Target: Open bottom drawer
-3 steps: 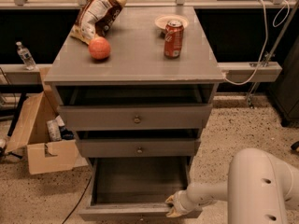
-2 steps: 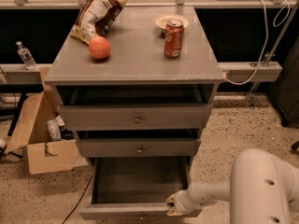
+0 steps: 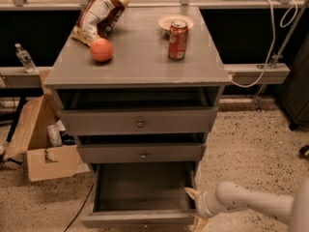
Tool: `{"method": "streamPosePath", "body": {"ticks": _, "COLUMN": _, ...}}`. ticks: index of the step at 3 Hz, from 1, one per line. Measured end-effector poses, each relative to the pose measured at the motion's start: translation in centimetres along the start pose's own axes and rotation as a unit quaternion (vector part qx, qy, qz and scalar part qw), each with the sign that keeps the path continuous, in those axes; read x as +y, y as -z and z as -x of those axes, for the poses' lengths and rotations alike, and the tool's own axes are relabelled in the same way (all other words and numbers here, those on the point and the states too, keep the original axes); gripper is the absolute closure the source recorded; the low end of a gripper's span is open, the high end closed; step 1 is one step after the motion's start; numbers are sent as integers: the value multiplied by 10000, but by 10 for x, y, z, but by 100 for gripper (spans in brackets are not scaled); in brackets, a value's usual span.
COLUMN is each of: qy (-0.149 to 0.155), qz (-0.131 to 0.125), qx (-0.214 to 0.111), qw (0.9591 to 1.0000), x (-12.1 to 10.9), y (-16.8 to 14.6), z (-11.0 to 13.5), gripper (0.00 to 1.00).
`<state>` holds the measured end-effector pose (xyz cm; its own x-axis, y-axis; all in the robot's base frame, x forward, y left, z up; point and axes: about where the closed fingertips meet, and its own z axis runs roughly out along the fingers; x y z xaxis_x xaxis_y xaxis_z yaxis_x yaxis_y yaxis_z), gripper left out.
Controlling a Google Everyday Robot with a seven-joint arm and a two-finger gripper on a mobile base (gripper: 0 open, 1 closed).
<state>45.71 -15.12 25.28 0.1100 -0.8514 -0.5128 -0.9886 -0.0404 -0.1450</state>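
The bottom drawer (image 3: pixel 140 220) is the lowest of three grey drawers and stands pulled out. Its dark grey interior (image 3: pixel 145 185) is bare. Its front sits at the lower edge of the view, and the knob barely shows. My gripper (image 3: pixel 195 208) is at the drawer's right front corner, on a white arm reaching in from the right. One pale fingertip (image 3: pixel 190 192) is just inside the drawer, and the other is outside the front, so the fingers stand apart. The middle drawer (image 3: pixel 143 153) and the top drawer (image 3: pixel 140 123) look slightly ajar.
On the cabinet top (image 3: pixel 140 66) are an orange ball (image 3: pixel 101 50), a chip bag (image 3: pixel 99 16), a red can (image 3: pixel 177 39) and a small bowl (image 3: pixel 166 22). An open cardboard box (image 3: pixel 36 144) stands on the floor at the left. A white cable (image 3: pixel 270 47) hangs at the right.
My gripper has risen a little and opened fully. The bottom drawer stays pulled out as before.
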Motion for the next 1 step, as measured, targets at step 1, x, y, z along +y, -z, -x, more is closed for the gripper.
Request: {"method": "streamPosePath", "body": {"ticks": 1, "qy": -26, "qz": -183, "qx": -90, "qw": 9998, "x": -7, "y": 61, "z": 0, "gripper": 0}}
